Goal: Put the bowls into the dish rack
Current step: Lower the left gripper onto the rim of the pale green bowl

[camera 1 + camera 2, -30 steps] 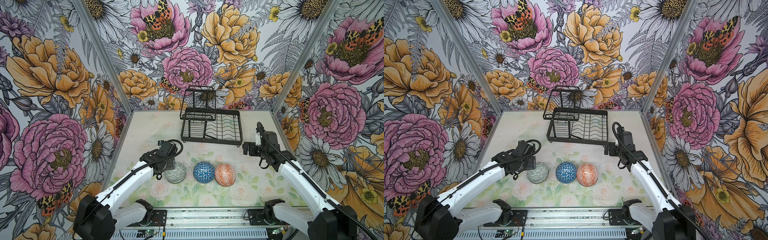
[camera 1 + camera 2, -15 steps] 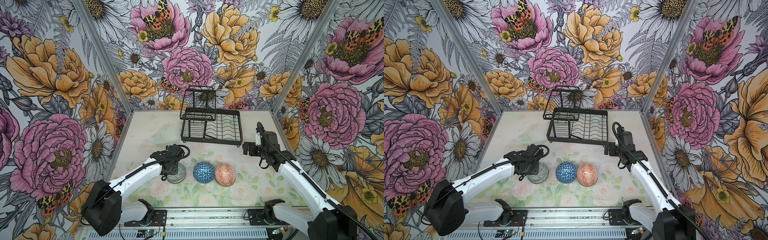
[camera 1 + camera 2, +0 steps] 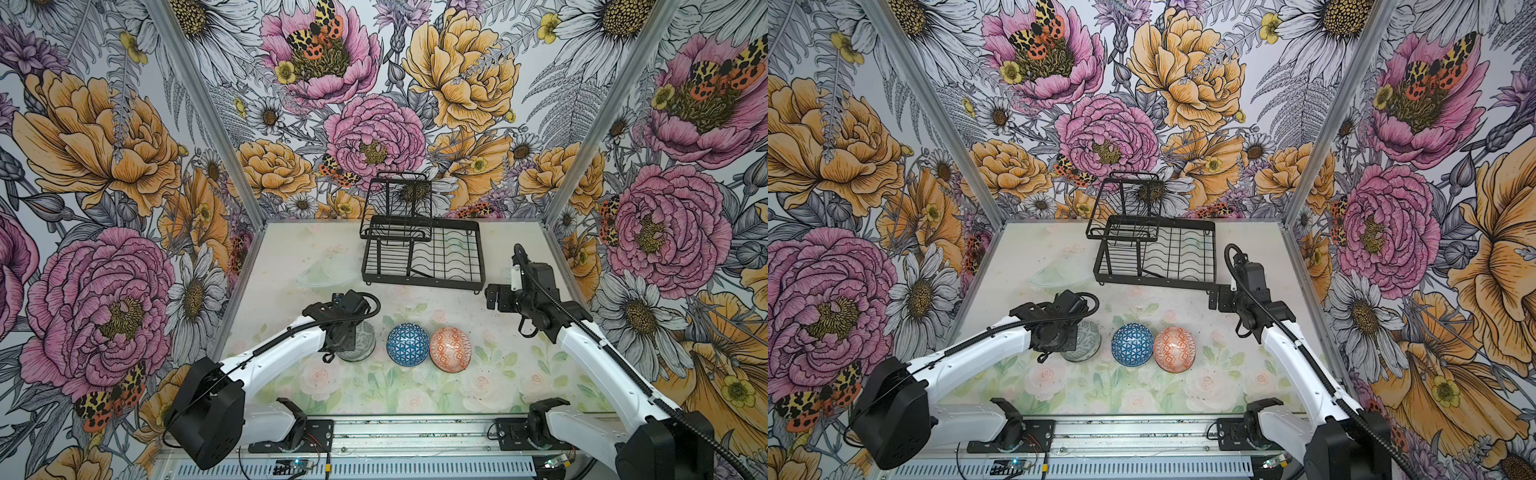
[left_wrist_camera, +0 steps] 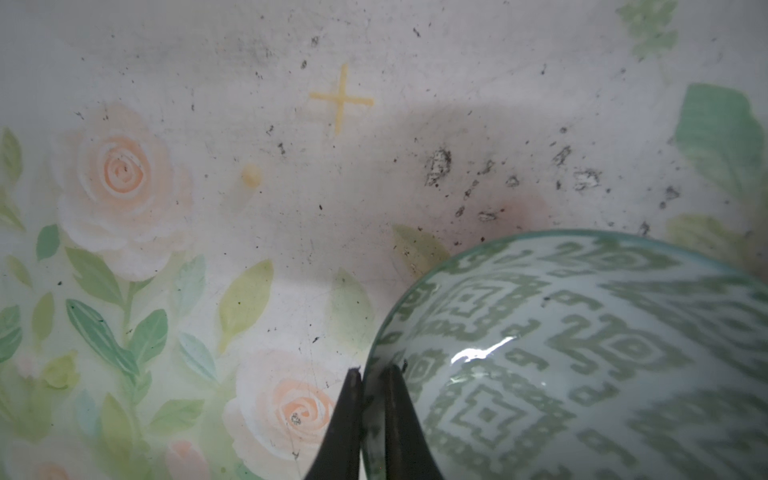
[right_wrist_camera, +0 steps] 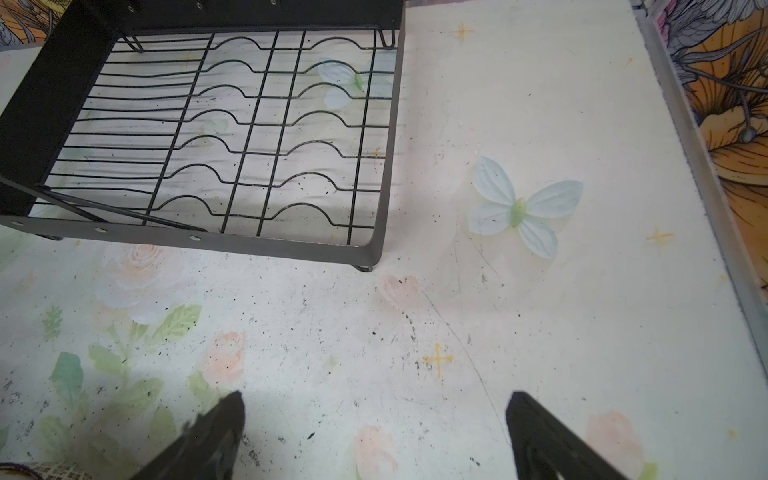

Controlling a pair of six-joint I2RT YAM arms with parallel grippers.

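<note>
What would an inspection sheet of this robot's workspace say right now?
Surface: floral mat, speckled with dark scuffs.
Job's things: grey-green bowl, blue bowl and orange bowl in a row on the mat; dish rack behind them, no bowls inside.
Clutter: nothing seen.
Grippers: left gripper pinches the grey-green bowl's rim; right gripper open over bare mat near the rack.
Cables: black cable runs along each arm.
Surroundings: flower-papered walls on three sides.
</note>
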